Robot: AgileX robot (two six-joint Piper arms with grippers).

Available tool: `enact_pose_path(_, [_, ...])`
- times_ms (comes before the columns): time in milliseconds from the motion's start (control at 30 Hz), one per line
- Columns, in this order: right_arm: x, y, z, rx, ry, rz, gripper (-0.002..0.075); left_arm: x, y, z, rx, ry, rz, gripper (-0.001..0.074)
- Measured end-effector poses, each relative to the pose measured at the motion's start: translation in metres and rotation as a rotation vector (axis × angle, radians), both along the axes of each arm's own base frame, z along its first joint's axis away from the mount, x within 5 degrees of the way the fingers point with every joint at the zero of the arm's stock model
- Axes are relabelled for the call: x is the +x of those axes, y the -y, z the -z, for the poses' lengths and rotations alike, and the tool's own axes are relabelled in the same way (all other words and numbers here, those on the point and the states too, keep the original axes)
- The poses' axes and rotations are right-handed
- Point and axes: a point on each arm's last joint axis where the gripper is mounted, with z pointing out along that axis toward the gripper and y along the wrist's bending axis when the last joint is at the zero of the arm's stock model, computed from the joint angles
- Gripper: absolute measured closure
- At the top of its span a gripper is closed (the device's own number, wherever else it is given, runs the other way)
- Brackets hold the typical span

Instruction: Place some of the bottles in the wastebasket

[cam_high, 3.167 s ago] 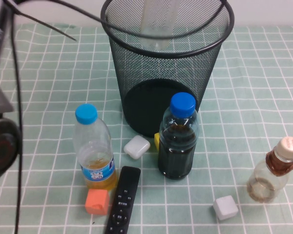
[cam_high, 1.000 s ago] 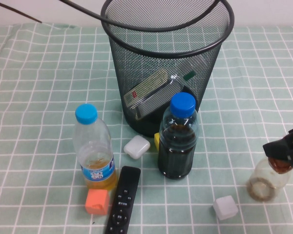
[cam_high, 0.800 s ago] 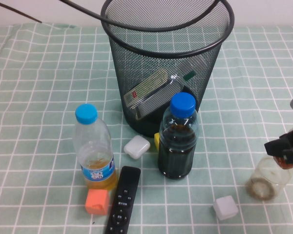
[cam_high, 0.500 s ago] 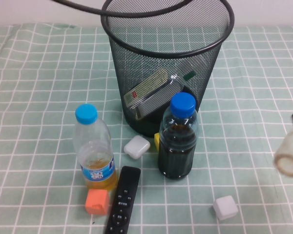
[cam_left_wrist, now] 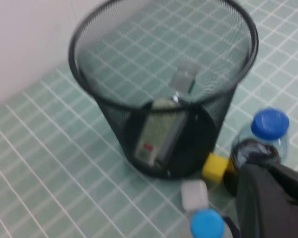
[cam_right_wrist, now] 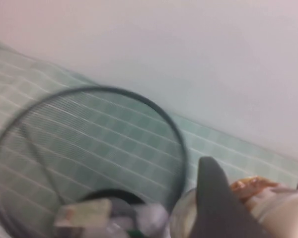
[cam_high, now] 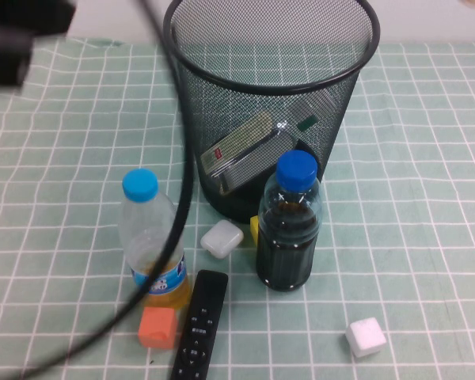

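The small squat bottle with the brown neck wrap is sitting clamped between the right gripper fingers, just beside the wastebasket rim and above it. The green-banded bottle is lying inside the wastebasket. The left gripper is hovering near the wastebasket; it is closed

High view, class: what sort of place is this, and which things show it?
Probably a staged tabletop test area, not a home: a green checked cloth, a black wire-mesh wastebasket standing on it, and bottles, cubes and a remote control laid out around.
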Motion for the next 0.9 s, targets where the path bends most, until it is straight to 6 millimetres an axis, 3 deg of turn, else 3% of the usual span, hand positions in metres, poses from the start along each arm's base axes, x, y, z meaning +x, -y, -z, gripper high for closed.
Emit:
enact_pose_path(67, [0.017, -0.020, -0.004, 0.001, 0.017, -0.079, 0.0442, -0.010, -0.006, 0.025, 0.001, -0.031, -0.014, 0.0737])
enact_pose_path(200, [0.051, -0.079, 0.007, 0.005, 0.013, -0.245, 0.0442, -0.024, -0.014, 0.079, -0.007, -0.062, -0.043, 0.0737])
enact_pose_path(333, [0.089, -0.129, 0.038, 0.026, -0.006, -0.318, 0.0442, -0.039, -0.020, 0.130, -0.049, -0.088, -0.067, 0.0738])
enact_pose_path(467, [0.118, -0.156, 0.078, 0.011, -0.082, -0.340, 0.0421, -0.054, -0.026, 0.166, -0.098, -0.110, -0.084, 0.0738])
enact_pose_path(633, [0.142, -0.164, 0.117, -0.027, -0.181, -0.312, 0.0198, -0.070, -0.033, 0.191, -0.127, -0.103, -0.093, 0.0738])
enact_pose_path(700, [0.142, -0.163, 0.119, -0.025, -0.197, -0.292, 0.0166, -0.076, -0.037, 0.199, -0.144, -0.072, -0.089, 0.0738])
enact_pose_path(800, [0.134, -0.158, 0.107, -0.025, -0.200, -0.273, 0.0225, -0.087, -0.043, 0.207, -0.187, 0.012, -0.098, 0.0738])
enact_pose_path(900, [0.114, -0.147, 0.083, -0.050, -0.173, -0.267, 0.0428, -0.100, -0.052, 0.212, -0.255, 0.123, -0.113, 0.0738])
